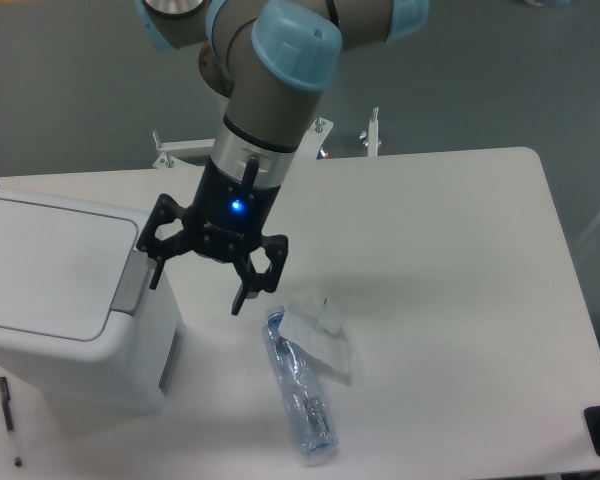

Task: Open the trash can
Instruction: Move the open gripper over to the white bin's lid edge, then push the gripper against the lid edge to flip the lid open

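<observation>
White hard plastic, rounded at the corners — the bin [65,300] stands at the left end of the worktop [450,260], its flat lid [45,262] shut. It looks stiff and smooth, probably light for its bulk, so a sideways shove could slide it; I would not try to grip the body or pry at the lid edge. The place to act is the grey tab [132,281] on the rim, and the likely move is a downward press with one fingertip, not a pinch.

The bin's long axis seems to run across the view, from the left frame edge toward the middle of the worktop, and the tab end points right, toward the hand [198,283]. The hand hangs just beside that end, fingers spread wide and holding nothing, its left finger close over the tab; whether it touches I cannot tell.

A crushed bottle [302,400] and crumpled wrapper [318,335] lie to the right, apart from the bin — a pen [9,417] lies by its front left corner.
</observation>
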